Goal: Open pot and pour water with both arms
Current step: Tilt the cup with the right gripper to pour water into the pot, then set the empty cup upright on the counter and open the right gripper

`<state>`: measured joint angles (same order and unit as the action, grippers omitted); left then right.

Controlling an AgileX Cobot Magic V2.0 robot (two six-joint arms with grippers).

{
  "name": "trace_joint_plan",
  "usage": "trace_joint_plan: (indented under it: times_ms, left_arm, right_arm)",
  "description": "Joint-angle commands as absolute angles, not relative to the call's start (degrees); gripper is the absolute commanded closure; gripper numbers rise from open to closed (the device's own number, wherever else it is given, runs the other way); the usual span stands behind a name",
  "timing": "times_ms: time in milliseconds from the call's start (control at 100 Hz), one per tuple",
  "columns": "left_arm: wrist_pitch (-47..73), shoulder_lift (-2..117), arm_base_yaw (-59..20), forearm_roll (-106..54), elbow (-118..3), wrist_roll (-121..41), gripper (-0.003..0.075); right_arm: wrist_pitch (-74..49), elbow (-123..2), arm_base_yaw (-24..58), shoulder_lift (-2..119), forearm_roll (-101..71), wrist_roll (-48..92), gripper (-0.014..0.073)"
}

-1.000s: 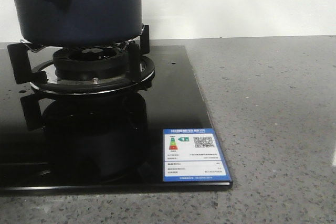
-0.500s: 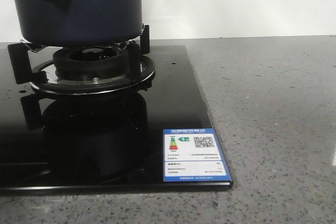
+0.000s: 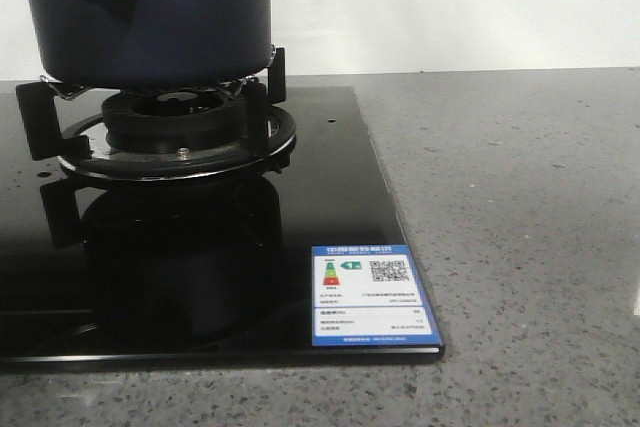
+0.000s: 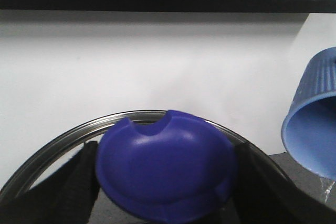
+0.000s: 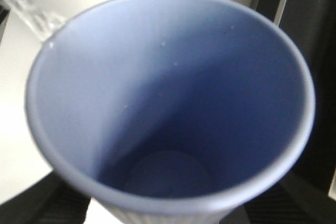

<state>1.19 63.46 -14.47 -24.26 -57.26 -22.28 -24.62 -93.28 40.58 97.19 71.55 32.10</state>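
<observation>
The dark navy pot stands on the gas burner at the top left of the front view; its top is cut off by the frame. Neither gripper shows in the front view. In the left wrist view my left gripper is shut on the blue knob of a glass lid with a steel rim, held in front of a white wall. In the right wrist view my right gripper is shut on the pale blue ribbed cup, with water running out over its rim. The cup also shows tilted in the left wrist view.
A black glass hob with a blue energy label lies on a grey speckled counter. A white wall stands behind.
</observation>
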Motion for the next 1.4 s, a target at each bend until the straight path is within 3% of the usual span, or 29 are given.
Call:
trace_joint_plan:
  times_ms: [0, 500, 970, 1240, 1390]
  left_arm:
    - [-5.27, 61.74, -14.37, -24.16, -59.44, -22.27, 0.0383]
    - [-5.36, 61.74, -14.37, -24.16, -59.44, -22.27, 0.0383]
    - [-5.73, 61.70, -15.40, -24.27, -59.59, -22.27, 0.0383]
    - [-7.34, 61.70, -20.26, -24.05, -59.83, -22.27, 0.0383]
    - [-7.47, 61.70, -20.31, -24.05, -59.83, -22.27, 0.0383]
  right_arm:
    - [-23.11, -95.24, 40.66, 94.29, 74.28, 32.37, 0.0275]
    - [-23.22, -95.24, 40.66, 94.29, 73.93, 30.47, 0.0275]
    - [-35.76, -95.24, 40.54, 90.15, 62.92, -0.39, 0.0275]
    - [-37.72, -94.42, 29.86, 80.14, 38.46, -9.25, 0.0275]
    - [-31.24, -85.56, 20.96, 73.59, 27.65, -9.25, 0.0275]
